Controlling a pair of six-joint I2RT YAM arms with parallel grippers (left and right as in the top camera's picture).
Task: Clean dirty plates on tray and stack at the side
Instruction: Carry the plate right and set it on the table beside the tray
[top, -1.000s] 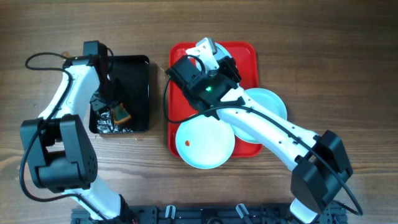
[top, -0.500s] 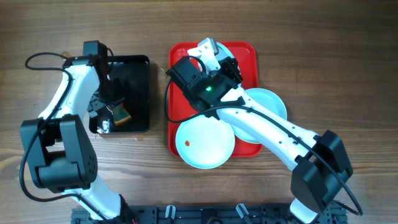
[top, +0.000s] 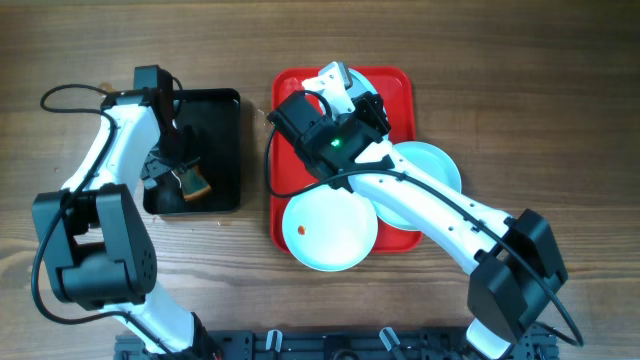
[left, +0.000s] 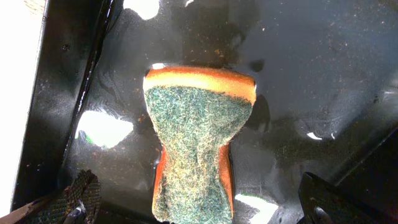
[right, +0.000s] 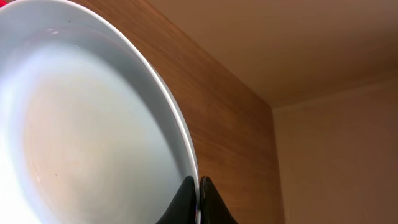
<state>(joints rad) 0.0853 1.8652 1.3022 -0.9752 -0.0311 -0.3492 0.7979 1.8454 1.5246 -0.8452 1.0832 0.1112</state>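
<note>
Compared with a second ago, the glinting patch at the near end of the black tray (top: 215, 120) is no longer seen and the sponge (left: 199, 124) is shown more plainly, while the right arm and the plates are unchanged. Nearest, the near plate (top: 335, 235), marked by a small reddish stain (top: 302, 229), is laid over the near rim of the red tray (top: 284, 175) and partly on the table (top: 500, 80). Just beyond, the right-hand plate (top: 432, 170) is set across the tray's right rim, overlapped by the near plate. At the tray's far end, the rim of the held plate (right: 81, 124) is pinched by the right gripper (right: 198, 193). In the black tray, the orange and green sponge is left lying on the wet floor, waisted in the middle, with the left gripper (left: 202, 199) spread wide, its fingers (left: 81, 194) kept apart from it.
</note>
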